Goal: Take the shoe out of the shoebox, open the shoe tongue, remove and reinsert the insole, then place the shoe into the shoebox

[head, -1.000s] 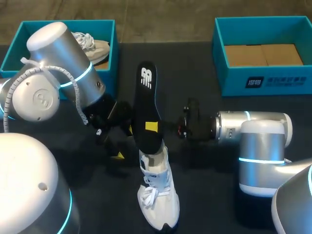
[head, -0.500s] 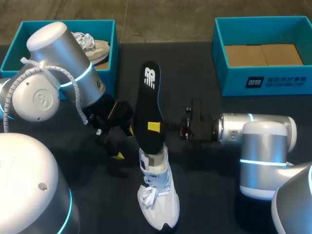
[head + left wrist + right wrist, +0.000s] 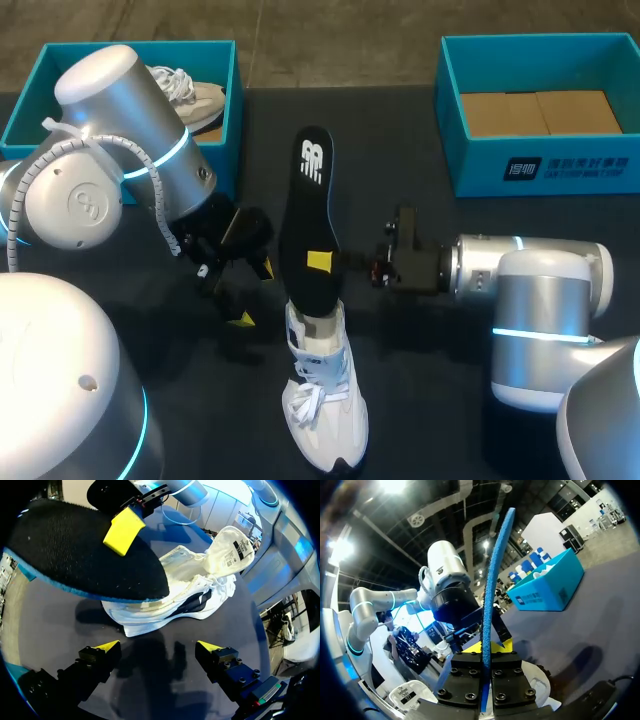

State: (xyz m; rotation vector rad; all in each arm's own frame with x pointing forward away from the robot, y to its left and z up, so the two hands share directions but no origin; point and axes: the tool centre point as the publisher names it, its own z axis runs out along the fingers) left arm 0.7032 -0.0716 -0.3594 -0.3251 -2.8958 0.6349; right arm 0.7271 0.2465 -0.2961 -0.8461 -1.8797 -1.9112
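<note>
Shifted toward the right edge of the table [image 3: 400,140], our right gripper [image 3: 320,262], clamped on the insole [image 3: 305,200], lowers it toe-first into the shoe [image 3: 322,400]; much of it is still outside. Our left gripper [image 3: 157,649] hangs open.

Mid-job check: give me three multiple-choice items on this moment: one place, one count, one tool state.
1. Where is the white shoe? A in the left box; B in the right box; C on the table, outside both.
2. How many teal boxes stand on it? A one; B two; C three.
3. The right tool is: A shut on the insole; B open; C shut on a lace.
Answers: C, it lies on the tabletop; B, one at each far corner; A, it clamps the insole's edge.
</note>
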